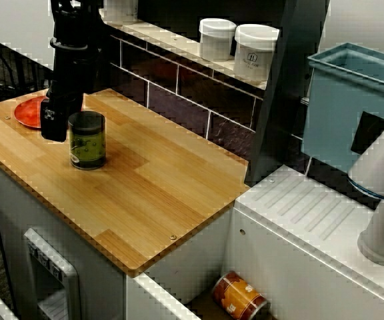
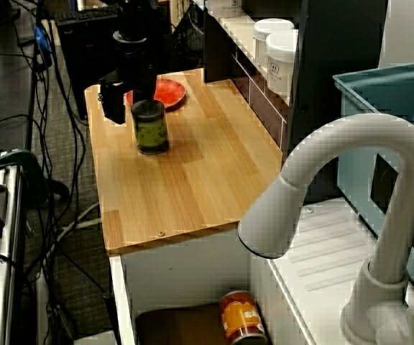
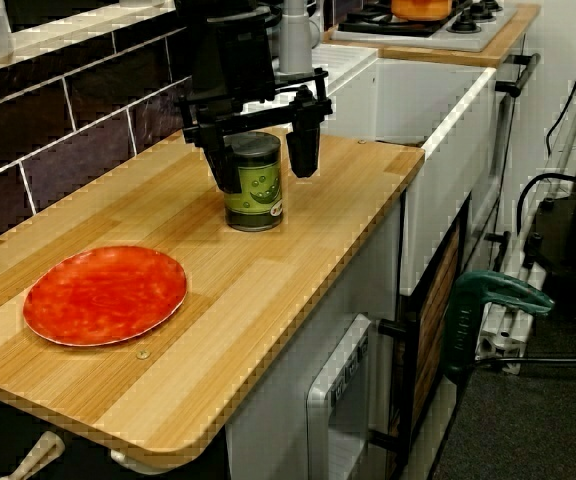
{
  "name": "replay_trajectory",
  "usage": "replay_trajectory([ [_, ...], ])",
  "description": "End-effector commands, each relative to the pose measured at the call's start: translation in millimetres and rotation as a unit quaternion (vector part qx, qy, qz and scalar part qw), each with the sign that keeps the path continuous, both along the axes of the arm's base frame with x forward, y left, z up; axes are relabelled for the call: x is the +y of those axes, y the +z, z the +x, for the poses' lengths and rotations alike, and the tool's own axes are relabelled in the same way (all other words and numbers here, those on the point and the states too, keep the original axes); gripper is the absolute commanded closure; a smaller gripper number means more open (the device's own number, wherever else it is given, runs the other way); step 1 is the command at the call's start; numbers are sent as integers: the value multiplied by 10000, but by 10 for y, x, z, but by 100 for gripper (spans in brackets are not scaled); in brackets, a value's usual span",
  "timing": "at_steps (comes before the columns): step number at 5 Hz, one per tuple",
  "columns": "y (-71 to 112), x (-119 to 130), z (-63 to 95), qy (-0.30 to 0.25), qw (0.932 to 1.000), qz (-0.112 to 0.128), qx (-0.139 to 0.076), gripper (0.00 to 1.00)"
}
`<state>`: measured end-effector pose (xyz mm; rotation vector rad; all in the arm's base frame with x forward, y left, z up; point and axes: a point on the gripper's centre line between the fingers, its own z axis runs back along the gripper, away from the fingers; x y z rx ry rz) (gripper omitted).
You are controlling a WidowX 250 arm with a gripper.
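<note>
Green can [image 3: 255, 190] stands upright on the tabletop [image 3: 318, 260]; the tool [image 3: 262, 170] is beside it, jaws wide; best centred evenly, fingers [image 3: 303, 150] lower, lest it tip.

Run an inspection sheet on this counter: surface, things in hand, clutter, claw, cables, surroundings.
Surface: pale wooden counter, no spills seen.
Job's things: green cylindrical can with dark lid, upright, mid-counter.
Clutter: flat round red plate on the counter, apart from the can; two white lidded jars on the tiled ledge; orange tin lying on its side in the basin below the counter edge.
Grippers: black claw open, both fingers on the plate side of the can; contact cannot be told.
Cables: black cables trailing by the counter's front.
Surroundings: white tap, teal plastic bin, green clamp.
</note>
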<state>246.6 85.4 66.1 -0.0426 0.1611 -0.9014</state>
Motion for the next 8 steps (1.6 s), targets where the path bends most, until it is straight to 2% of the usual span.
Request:
replay_trajectory([
  [1, 42, -13, 63, 121, 9997, -193, -21, 0],
  [2, -8, -74, 24, 354, 9990, -272, -77, 0],
  [3, -25, -127, -3, 68, 9999, -150, -53, 0],
  [4, -40, -234, -46, -823, 9966, 105, 9, 0],
  [5, -74, -355, -135, -1347, 9908, 153, 38, 0],
  [7, -92, -426, -174, -1604, 9860, -442, 137, 0],
  [8, -120, -509, -289, -1754, 9837, -397, -23, 0],
])
